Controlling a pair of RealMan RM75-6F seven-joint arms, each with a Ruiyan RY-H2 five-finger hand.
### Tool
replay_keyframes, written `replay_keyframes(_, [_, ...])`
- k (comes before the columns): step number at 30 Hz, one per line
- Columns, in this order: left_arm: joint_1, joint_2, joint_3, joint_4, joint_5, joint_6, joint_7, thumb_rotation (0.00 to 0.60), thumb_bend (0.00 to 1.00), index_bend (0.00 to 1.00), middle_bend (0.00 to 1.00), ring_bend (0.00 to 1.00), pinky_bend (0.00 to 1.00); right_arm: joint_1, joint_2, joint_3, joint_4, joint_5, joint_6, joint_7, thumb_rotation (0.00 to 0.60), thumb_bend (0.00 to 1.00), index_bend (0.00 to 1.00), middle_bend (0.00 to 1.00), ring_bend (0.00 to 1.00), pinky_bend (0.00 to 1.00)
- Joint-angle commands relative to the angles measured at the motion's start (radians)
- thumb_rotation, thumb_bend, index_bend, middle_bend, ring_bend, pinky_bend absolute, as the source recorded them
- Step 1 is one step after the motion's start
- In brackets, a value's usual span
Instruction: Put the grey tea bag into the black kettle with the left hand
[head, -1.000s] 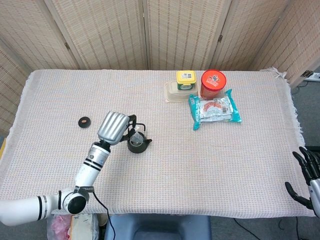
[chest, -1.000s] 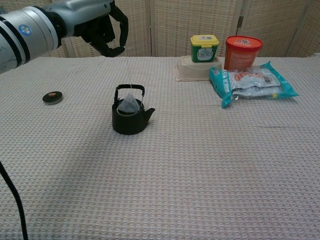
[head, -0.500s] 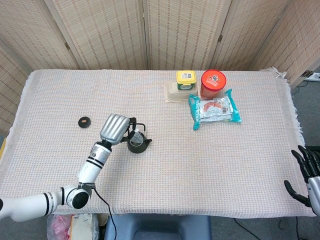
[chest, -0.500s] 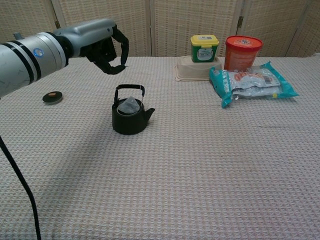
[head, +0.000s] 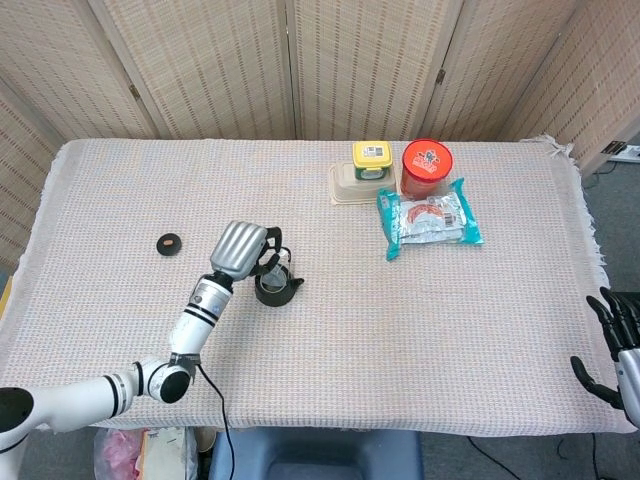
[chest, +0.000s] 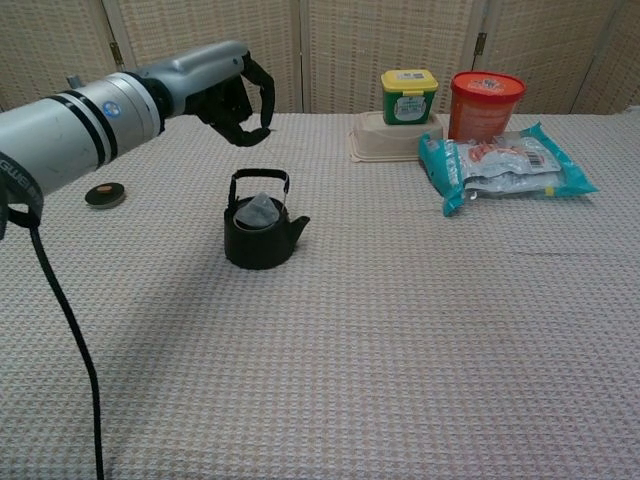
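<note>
One tea bag (chest: 260, 211) lowered into kettle (chest: 262, 240); left robot hand (chest: 236, 94) curled, grip on string unclear; release remaining.

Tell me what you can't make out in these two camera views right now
- Tea bag string: too thin to see in either view, so whether the left hand holds it is unclear.
- Grey tea bag: its lower part is hidden by the black kettle wall in the chest view.
- Right hand: cut off by the head view's right edge; absent from the chest view.
- Labels on the yellow-lidded jar and red tub: too small to read.
</note>
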Motion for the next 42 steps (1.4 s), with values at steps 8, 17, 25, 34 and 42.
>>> replay_keyframes(8, [-0.049, -0.091, -0.005, 0.12, 0.035, -0.037, -0.075, 0.6, 0.21, 0.0, 0.97, 0.91, 1.0, 0.003, -0.001, -0.002, 0.003, -0.003, -0.008, -0.002, 0.6, 0.27, 0.0, 0.0, 0.0, 0.0])
replay_keyframes(17, [-0.015, -0.011, 0.006, -0.063, 0.067, 0.015, -0.048, 0.6, 0.21, 0.0, 0.96, 0.9, 1.0, 0.006, -0.002, -0.009, 0.002, -0.018, -0.013, -0.01, 0.6, 0.27, 0.0, 0.0, 0.0, 0.0])
replay_keyframes(25, [0.14, 0.223, 0.09, -0.409, 0.035, 0.077, -0.02, 0.6, 0.21, 0.11, 0.97, 0.91, 1.0, 0.004, -0.002, -0.023, 0.005, -0.051, -0.002, -0.011, 0.6, 0.27, 0.0, 0.0, 0.0, 0.0])
replay_keyframes(34, [0.245, 0.433, 0.225, -0.626, -0.054, -0.043, -0.113, 0.6, 0.21, 0.06, 1.0, 0.95, 1.0, -0.001, -0.008, -0.046, 0.01, -0.103, 0.014, -0.028, 0.6, 0.27, 0.0, 0.0, 0.0, 0.0])
replay_keyframes(42, [0.227, 0.487, 0.261, -0.632, -0.108, -0.136, -0.104, 0.6, 0.43, 0.03, 1.0, 0.97, 1.0, -0.006, -0.012, -0.057, 0.018, -0.128, 0.03, -0.033, 0.6, 0.27, 0.0, 0.0, 0.0, 0.0])
